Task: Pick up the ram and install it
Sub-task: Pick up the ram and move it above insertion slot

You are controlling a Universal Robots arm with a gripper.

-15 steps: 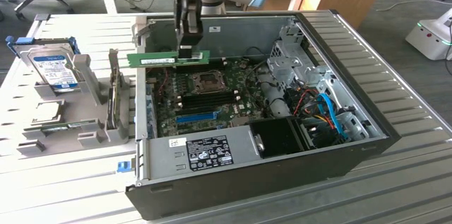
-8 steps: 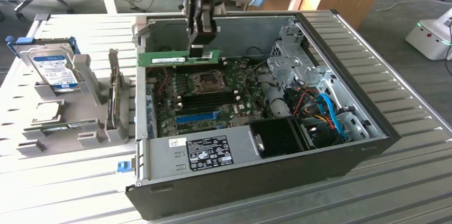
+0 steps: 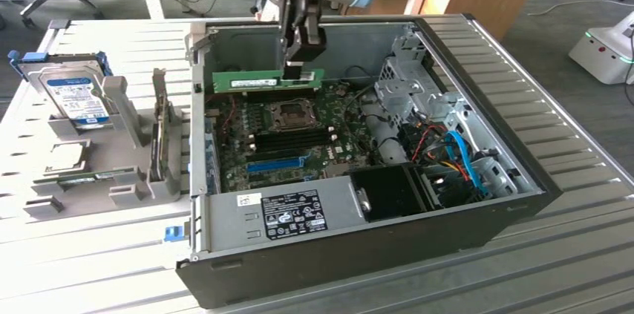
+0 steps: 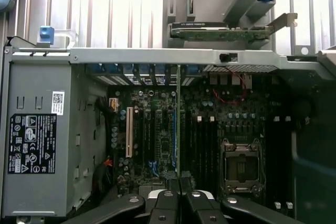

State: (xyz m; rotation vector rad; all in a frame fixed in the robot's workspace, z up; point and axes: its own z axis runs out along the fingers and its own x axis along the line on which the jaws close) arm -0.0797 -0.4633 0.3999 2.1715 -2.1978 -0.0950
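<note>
The ram (image 3: 267, 80) is a long green stick with a pale label. It hangs level above the motherboard (image 3: 327, 152) inside the open computer case (image 3: 495, 217), near the case's middle. My gripper (image 3: 298, 69) comes down from above and is shut on the ram near its end toward the exterior view's right. In the wrist view the ram (image 4: 178, 124) shows edge-on as a thin green line running out from between my gripper (image 4: 180, 195) fingers, just left of the dark memory slots (image 4: 202, 145) beside the CPU socket (image 4: 241, 166).
The CPU socket (image 3: 292, 113), black memory slots (image 3: 292, 138) and a blue slot (image 3: 275, 164) lie below the ram. A grey power supply (image 3: 287, 214) fills the near corner. Outside the case, on the exterior view's left, a rack holds a hard drive (image 3: 74, 99) and an expansion card (image 3: 159, 132).
</note>
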